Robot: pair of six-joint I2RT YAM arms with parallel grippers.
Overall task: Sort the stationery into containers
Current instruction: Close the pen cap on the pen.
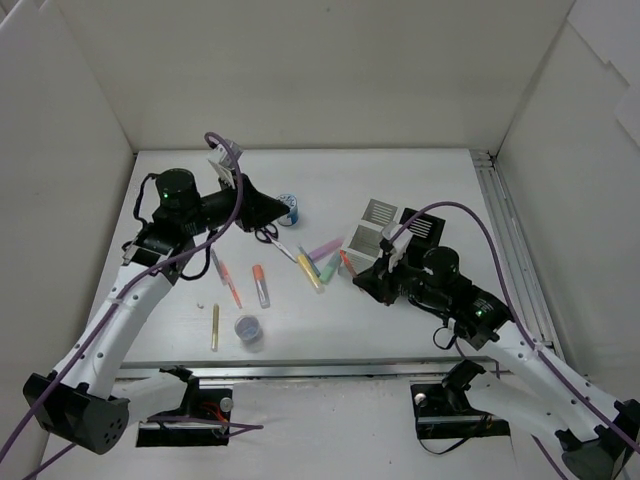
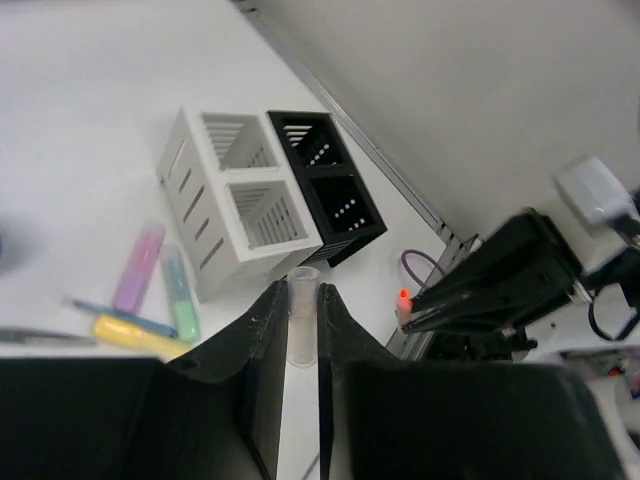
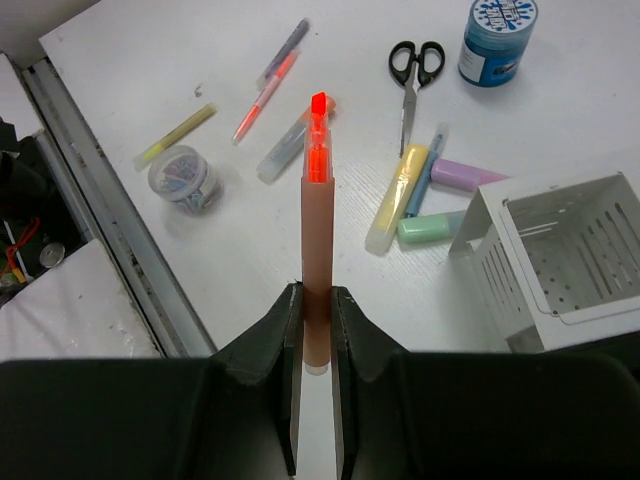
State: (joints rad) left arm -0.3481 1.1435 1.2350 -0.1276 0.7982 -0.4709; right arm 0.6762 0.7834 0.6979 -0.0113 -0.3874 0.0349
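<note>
Two hands are gripping: right hand [image 3: 318,298] is pinching an uncapped orange marker [image 3: 317,220] at six o'clock from the white organizer [image 1: 354,243]; left hand [image 2: 300,295] is squeezing a clear cap [image 2: 302,325]; meeting off-axis could be knocking either loose.

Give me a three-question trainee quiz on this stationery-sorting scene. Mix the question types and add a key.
1. True or false: the right gripper is shut on an orange highlighter whose tip is uncapped.
2. Multiple choice: which item lies closest to the blue tin?
A. scissors
B. purple jar
C. black mesh holder
3. Short answer: what is pinched in the left gripper?

Key
1. True.
2. A.
3. A small clear cap, standing upright between the fingers.
</note>
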